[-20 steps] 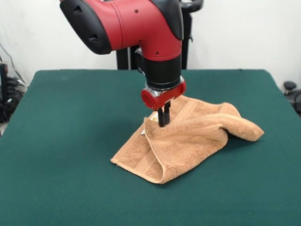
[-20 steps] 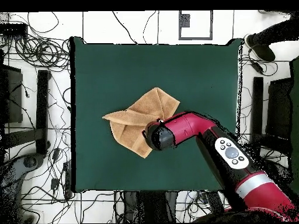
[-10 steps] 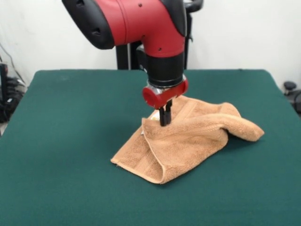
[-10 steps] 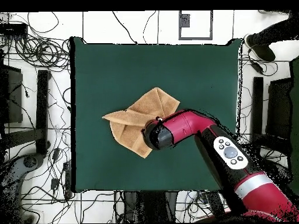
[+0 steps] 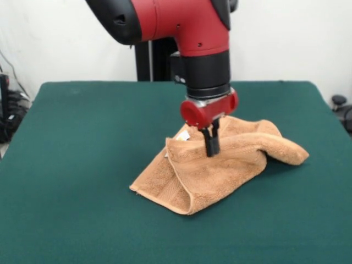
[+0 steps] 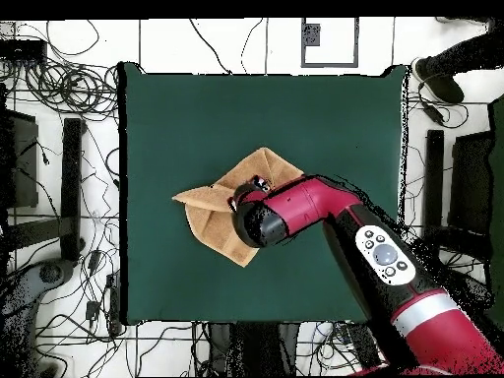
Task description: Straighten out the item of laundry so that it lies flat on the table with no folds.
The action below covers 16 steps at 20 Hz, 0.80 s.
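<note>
Front view: the tan-orange towel (image 5: 220, 165) lies crumpled near the middle of the green table (image 5: 71, 165), folded over itself. Taking the towel as the landmark, one flap is turned up into a raised ridge along its upper left part, a flat lower corner spreads toward the front left, and a rolled lobe trails off to the right end. A small white tag (image 5: 183, 135) peeks out at the top of the raised ridge. The red and black arm (image 5: 187, 27) comes down over the towel's middle, and the gripper (image 5: 211, 144) stands upright with its dark tips pressed close together, moving clear above the cloth just right of the tag and in front of the ridge. No cloth is pinched between the tips; they look drawn together with almost no gap.

In the overhead view, the towel (image 6: 212, 212) sits near the table's (image 6: 325, 128) centre as a folded, roughly diamond shape, with the arm's wrist (image 6: 258, 219) covering its side nearest the robot's base. A person's shoe and leg (image 6: 448, 74) show beyond the table's corner, well apart from the towel.
</note>
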Tool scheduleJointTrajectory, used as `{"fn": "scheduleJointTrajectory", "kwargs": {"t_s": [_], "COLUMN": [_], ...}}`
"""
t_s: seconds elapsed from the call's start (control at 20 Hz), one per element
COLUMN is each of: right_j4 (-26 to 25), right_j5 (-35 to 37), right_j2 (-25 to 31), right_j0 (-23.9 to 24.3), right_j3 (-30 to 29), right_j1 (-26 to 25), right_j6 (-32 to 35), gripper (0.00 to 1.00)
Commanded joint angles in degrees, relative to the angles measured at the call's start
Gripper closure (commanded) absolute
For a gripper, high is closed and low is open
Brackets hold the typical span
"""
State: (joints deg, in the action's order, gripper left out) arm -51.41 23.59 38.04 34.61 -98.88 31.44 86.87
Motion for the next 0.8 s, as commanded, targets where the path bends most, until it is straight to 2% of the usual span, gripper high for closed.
{"fn": "scheduleJointTrajectory", "kwargs": {"t_s": [0.05, 0.25, 0.4, 0.8], "right_j4": [-0.16, 1.11, 3.82, 6.05], "right_j5": [-10.40, -10.86, -4.83, 7.04], "right_j2": [2.47, 1.01, 1.34, 0.06], "right_j0": [-3.61, -4.37, -3.26, -1.14], "right_j3": [3.20, 2.71, 1.37, -1.38], "right_j1": [-2.00, -1.99, -1.30, 2.32], "right_j6": [6.40, 5.71, 1.50, -7.42], "gripper": [1.00, 1.00, 1.00, 1.00]}}
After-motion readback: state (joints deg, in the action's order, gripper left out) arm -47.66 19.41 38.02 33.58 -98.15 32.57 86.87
